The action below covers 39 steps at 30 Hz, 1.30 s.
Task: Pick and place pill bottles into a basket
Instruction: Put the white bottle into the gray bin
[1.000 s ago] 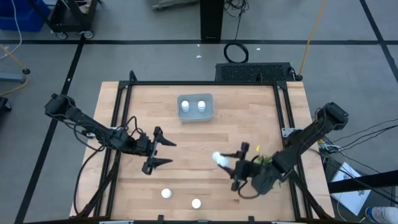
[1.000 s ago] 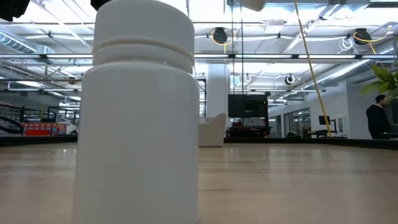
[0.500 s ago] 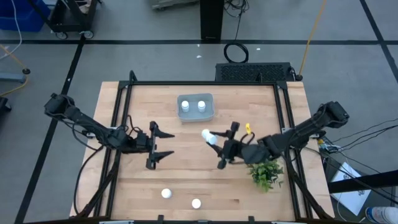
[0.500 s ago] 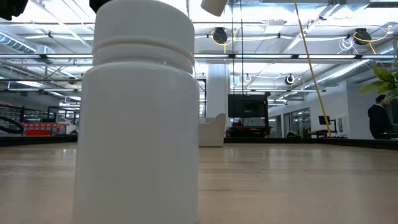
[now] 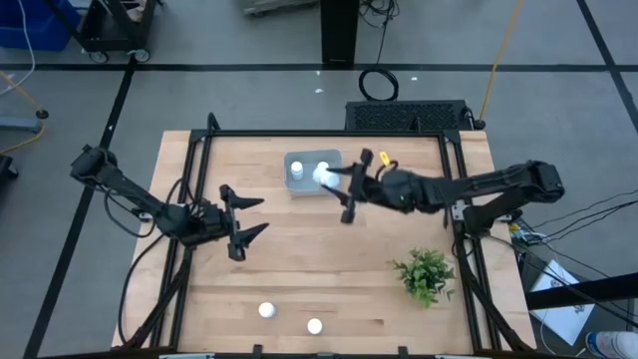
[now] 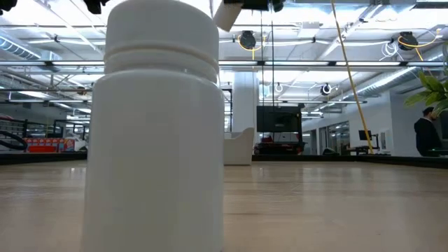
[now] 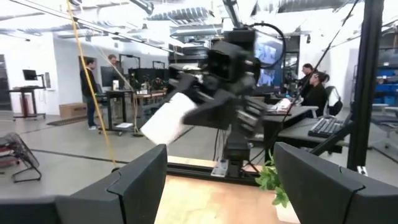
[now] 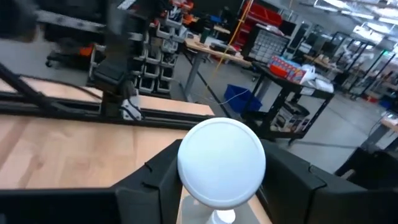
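My right gripper (image 5: 337, 187) is shut on a white pill bottle (image 5: 322, 176), held in the air over the pale grey-blue basket (image 5: 331, 189) at the far middle of the table. Two other bottles stand in the basket. Two bottles (image 5: 266, 310) (image 5: 315, 326) stand near the table's near edge. One of them fills the low view (image 6: 157, 133), and the held bottle shows at that view's top (image 6: 227, 14). My left gripper (image 5: 242, 219) is open and empty above the table's left half, its fingers apart in the left wrist view (image 7: 217, 186). My right gripper pinches the bottle by its sides between the two fingers (image 8: 152, 180), with one round end (image 8: 222, 163) facing the wrist camera. The fingers come slanting from the table's right. The bottle is tilted and lifted clear, above the basket, as the left wrist view shows (image 7: 168, 118).
A small green plant (image 5: 427, 276) stands on the right, toward the near edge. Black frame rails (image 5: 189, 199) run along the table's left, right and far sides. Bare wood lies between the basket and the two near bottles. People stand in the room behind.
My right gripper has carried the bottle from beside the plant toward the table's far edge and left, to above the basket, and the bottle stays clear of the table. My left gripper has drifted a little toward the left and far edges, still open.
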Tool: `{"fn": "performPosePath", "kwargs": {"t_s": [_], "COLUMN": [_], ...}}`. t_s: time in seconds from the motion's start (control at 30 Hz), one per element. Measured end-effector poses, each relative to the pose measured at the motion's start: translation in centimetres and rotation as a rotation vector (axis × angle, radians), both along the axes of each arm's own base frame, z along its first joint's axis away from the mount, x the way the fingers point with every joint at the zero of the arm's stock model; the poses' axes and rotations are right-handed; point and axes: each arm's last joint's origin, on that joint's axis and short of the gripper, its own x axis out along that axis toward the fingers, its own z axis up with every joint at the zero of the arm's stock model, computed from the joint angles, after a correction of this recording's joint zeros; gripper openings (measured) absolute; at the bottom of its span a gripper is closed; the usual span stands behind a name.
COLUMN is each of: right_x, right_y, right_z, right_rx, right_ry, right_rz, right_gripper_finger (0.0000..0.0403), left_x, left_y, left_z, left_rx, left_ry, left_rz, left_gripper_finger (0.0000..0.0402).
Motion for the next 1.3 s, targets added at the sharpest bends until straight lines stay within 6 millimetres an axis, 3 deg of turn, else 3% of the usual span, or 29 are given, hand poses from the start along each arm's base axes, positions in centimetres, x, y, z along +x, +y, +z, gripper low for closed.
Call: {"fn": "performPosePath", "kwargs": {"t_s": [0.33, 0.67, 0.87, 1.1, 1.3], "right_x": [0.4, 4.9, 6.7, 8.6, 9.8], "right_y": [-4.9, -6.9, -9.6, -13.3, -14.5], "right_z": [0.3, 1.4, 1.3, -1.0, -4.2], "right_rx": [0.084, 0.128, 0.238, 0.326, 0.401], "right_ry": [0.025, 0.271, 0.327, 0.419, 0.537], "right_rz": [-0.006, -0.058, 0.007, -0.019, -0.014], "right_gripper_finger": [0.0168, 0.0166, 0.0166, 0.0166, 0.0166], "left_x": [-0.3, -0.4, -0.4, -0.7, -0.7], "left_y": [-0.1, 0.2, 0.0, -0.5, -0.5], "left_z": [0.0, -0.1, -0.1, -0.1, -0.1], "left_rx": [-0.001, -0.028, -0.043, -0.048, -0.051], "left_ry": [0.025, 0.039, 0.034, 0.034, 0.032], "left_rz": [0.100, 0.187, 0.169, 0.138, 0.134], "left_gripper_finger": [0.0296, 0.0296, 0.0296, 0.0296, 0.0296]}}
